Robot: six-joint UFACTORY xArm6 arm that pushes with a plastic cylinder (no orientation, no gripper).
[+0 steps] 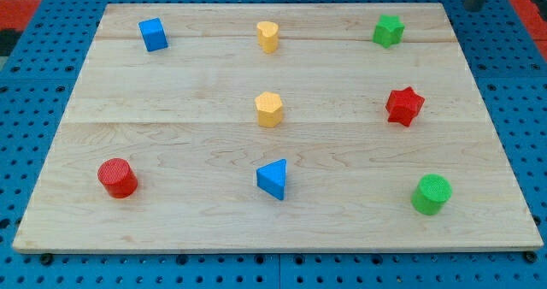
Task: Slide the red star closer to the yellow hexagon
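Observation:
The red star (pixel 404 106) lies at the right of the wooden board (pixel 171 135), about mid-height. The yellow hexagon (pixel 269 109) lies at the board's centre, level with the star and well to its left, with bare wood between them. My tip (pixel 473 5) shows at the view's top right corner, just beyond the board's far right corner. It is above and to the right of the red star and touches no block.
A blue cube (pixel 154 34), a yellow heart-like block (pixel 268 36) and a green star (pixel 388 31) line the top row. A red cylinder (pixel 117 178), a blue triangle (pixel 273 179) and a green cylinder (pixel 431 194) line the bottom row.

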